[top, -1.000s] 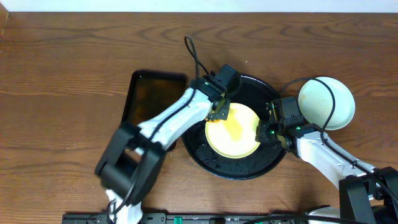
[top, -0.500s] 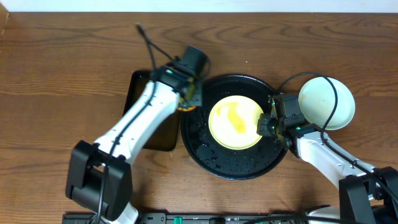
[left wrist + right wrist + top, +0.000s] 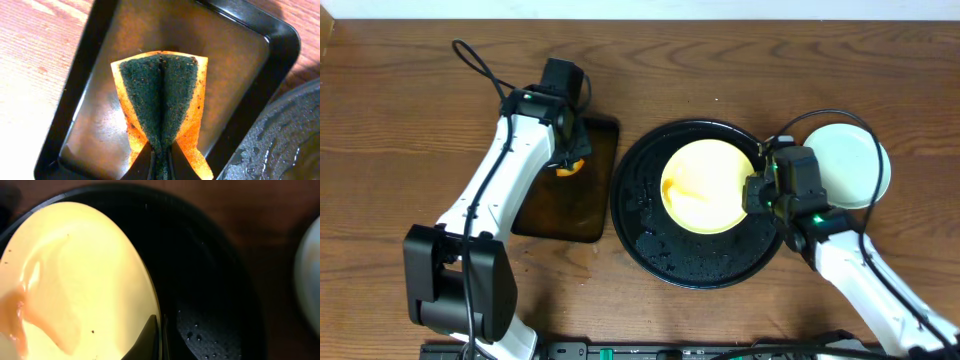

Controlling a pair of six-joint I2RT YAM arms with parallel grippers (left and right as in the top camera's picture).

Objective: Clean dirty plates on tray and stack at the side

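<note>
Wood-grain table [image 3: 410,120] all round, for context. So the pale yellow plate [image 3: 703,186] is held up above the upper right part of the round black tray [image 3: 645,235]. The right gripper [image 3: 752,195] is clamped on its right rim, fingers pressed thin on the edge. Plate's surface looks wet and glossy with a couple of dark specks, and the tray floor is beaded with water drops. Just right of the tray, another pale plate [image 3: 855,165] rests on the table. Over on the left, the left gripper [image 3: 568,152] is pinching a folded orange sponge [image 3: 160,100], green scrubby side out, above the dark brown rectangular tray [image 3: 75,105].
</note>
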